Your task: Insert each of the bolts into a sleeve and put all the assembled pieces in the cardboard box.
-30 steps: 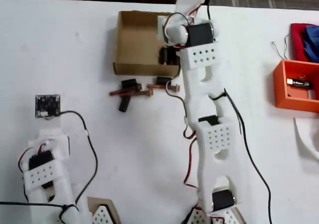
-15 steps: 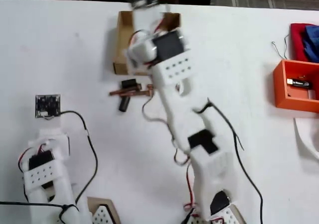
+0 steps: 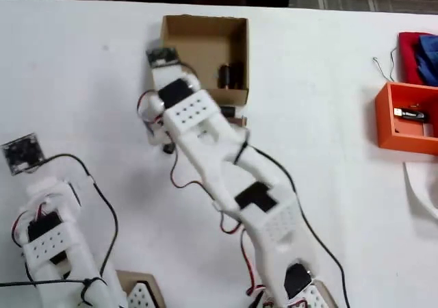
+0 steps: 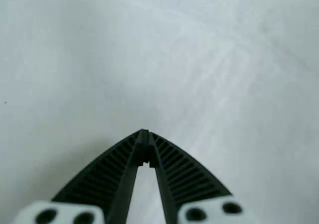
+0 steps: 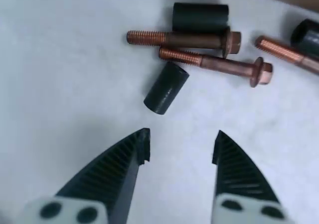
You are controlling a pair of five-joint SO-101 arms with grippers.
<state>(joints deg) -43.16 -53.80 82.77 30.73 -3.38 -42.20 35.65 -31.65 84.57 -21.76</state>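
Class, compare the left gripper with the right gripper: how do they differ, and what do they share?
The left gripper is shut, tips touching; the right gripper is open. The left gripper faces bare white table; the right gripper faces copper-coloured bolts and black cylindrical sleeves. Both have black ribbed fingers and hold nothing.

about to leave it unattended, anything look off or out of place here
Nothing looks damaged or spilled. Bolts and sleeves lie loose, side by side, on the table before the open right tool, not yet assembled, as the task expects.
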